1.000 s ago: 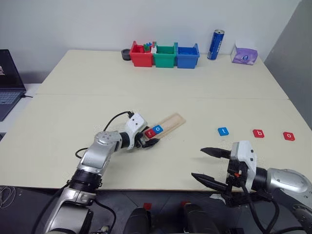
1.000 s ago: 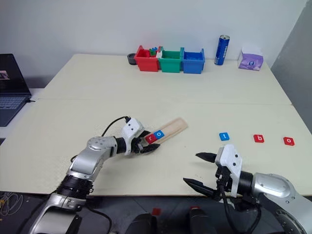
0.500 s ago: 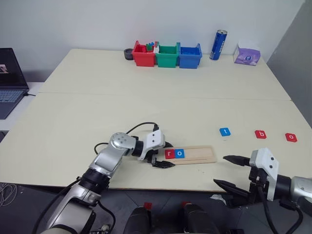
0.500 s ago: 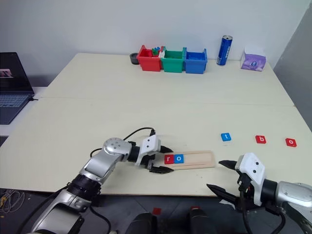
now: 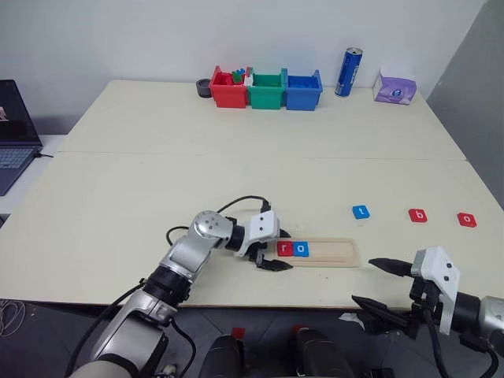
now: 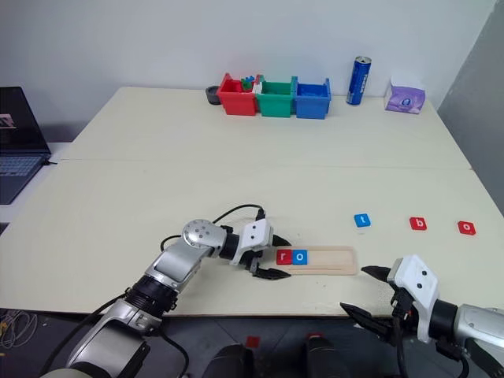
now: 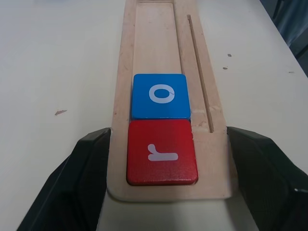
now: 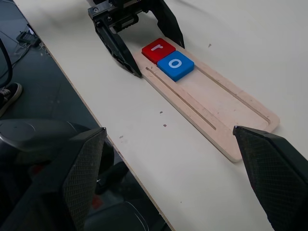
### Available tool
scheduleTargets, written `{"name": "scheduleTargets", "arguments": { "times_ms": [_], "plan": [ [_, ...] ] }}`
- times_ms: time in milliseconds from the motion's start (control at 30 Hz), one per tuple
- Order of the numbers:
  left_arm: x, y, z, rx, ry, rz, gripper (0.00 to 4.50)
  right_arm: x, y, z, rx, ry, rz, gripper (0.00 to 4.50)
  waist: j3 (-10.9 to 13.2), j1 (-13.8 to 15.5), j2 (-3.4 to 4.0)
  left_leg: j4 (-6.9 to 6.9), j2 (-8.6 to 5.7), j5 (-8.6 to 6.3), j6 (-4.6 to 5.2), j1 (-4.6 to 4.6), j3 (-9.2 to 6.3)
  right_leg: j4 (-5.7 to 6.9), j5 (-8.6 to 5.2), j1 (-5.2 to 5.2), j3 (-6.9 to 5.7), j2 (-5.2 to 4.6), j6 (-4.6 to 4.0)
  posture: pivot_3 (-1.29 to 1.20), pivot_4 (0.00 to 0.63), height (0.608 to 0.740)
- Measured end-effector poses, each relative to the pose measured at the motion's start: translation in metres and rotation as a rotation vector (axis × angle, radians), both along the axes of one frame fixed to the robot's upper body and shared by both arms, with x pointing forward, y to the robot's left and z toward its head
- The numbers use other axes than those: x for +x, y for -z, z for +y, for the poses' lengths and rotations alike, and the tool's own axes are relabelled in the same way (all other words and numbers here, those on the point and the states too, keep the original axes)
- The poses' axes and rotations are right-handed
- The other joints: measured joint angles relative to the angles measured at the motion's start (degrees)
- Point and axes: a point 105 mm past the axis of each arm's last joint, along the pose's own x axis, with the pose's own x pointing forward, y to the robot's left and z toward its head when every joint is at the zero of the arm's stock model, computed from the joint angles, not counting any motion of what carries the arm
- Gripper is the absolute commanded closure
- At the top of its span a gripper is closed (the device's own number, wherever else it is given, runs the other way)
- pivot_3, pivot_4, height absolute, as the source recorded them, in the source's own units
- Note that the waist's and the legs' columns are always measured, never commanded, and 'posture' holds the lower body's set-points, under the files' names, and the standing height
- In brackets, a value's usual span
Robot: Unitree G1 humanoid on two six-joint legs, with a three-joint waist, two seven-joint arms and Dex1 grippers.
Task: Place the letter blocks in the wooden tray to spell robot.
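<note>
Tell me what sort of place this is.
Probably a lab or office test bench: a wide cream table against a bare white wall, an open dark laptop beside it, three red, green and blue plastic bins and a blue drink can.

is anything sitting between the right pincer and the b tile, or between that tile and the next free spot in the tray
Nothing visible does. The red b tile lies on bare table, beyond the open right pincer, between the blue t tile and the red o tile. In the wooden tray, the groove past the blue o tile is empty.
</note>
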Motion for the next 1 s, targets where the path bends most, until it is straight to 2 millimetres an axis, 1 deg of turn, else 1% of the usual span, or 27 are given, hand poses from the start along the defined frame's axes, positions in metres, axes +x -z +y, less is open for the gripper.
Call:
{"name": "scheduleTargets", "arguments": {
  "times_ms": [33,333,467,567,633,767,833,900,967,1000],
  "plan": [
    [-0.001,0.0,-0.001,-0.002,0.004,0.004,0.05,0.0,0.0,0.0,-0.004,0.0,-0.003,0.0,0.0,0.0,0.0,0.0,0.0,0.0,0.0,0.0,0.0,0.0,0.0,0.0,0.0,0.0,0.0,0.0,0.15,0.74],
    [-0.001,0.0,0.0,-0.011,0.019,-0.004,0.05,0.003,-0.003,0.002,-0.003,-0.02,-0.027,0.0,0.0,0.0,0.0,0.0,0.0,0.0,0.0,0.01,0.0,0.01,0.0,0.0,0.0,0.0,0.0,0.0,0.15,0.74],
    [-0.002,-0.003,0.004,-0.029,0.022,0.007,0.05,0.005,-0.003,-0.001,-0.001,-0.008,-0.027,0.0,0.0,0.0,0.0,0.0,0.0,0.0,0.0,0.01,0.01,0.01,0.0,0.0,0.0,0.0,0.0,0.0,0.15,0.74],
    [-0.003,-0.009,0.01,-0.058,0.013,0.017,0.05,0.013,-0.009,-0.016,0.015,0.082,-0.065,0.0,0.0,0.0,0.0,0.0,0.03,0.0,0.0,0.01,-0.01,0.01,0.0,0.0,0.0,0.0,0.0,0.0,0.15,0.74],
    [-0.003,-0.015,0.014,-0.094,-0.005,0.027,0.05,0.023,-0.017,-0.029,0.053,0.166,-0.118,0.0,0.0,-0.1,0.0,0.0,0.04,0.0,0.0,0.02,0.01,0.02,0.0,0.0,0.02,0.0,-0.01,0.0,0.15,0.74],
    [-0.001,-0.027,0.017,-0.138,-0.038,0.012,0.05,0.043,-0.036,-0.045,0.144,0.306,-0.24,0.0,0.0,-0.1,0.04,0.0,0.05,0.0,0.0,0.03,0.0,0.04,0.0,0.0,0.04,-0.01,-0.01,0.0,0.15,0.74],
    [0.001,-0.031,0.019,-0.153,-0.062,-0.014,0.05,0.054,-0.042,-0.05,0.166,0.377,-0.292,0.0,0.0,-0.2,0.05,-0.02,0.06,0.0,0.0,0.05,0.01,0.04,0.0,0.0,0.07,0.0,-0.01,0.0,0.15,0.74],
    [0.003,-0.036,0.021,-0.182,-0.091,-0.013,0.05,0.067,-0.04,-0.06,0.143,0.48,-0.325,0.0,0.0,-0.2,0.05,-0.01,0.06,0.0,0.0,0.05,0.02,0.05,0.01,0.0,0.09,0.0,-0.01,0.0,0.15,0.74],
    [0.001,-0.045,0.022,-0.228,-0.097,0.007,0.05,0.082,-0.027,-0.079,0.082,0.635,-0.317,0.0,0.0,-0.2,0.06,-0.01,0.08,0.0,0.0,0.03,0.03,0.05,0.01,-0.03,0.1,-0.03,-0.01,0.0,0.15,0.74],
    [0.0,-0.051,0.024,-0.25,-0.099,0.015,0.05,0.088,-0.017,-0.088,0.055,0.705,-0.295,0.0,0.0,-0.2,0.08,-0.03,0.08,0.0,0.0,0.04,0.05,0.06,0.0,-0.03,0.11,-0.05,-0.01,0.0,0.15,0.74]
  ]
}}
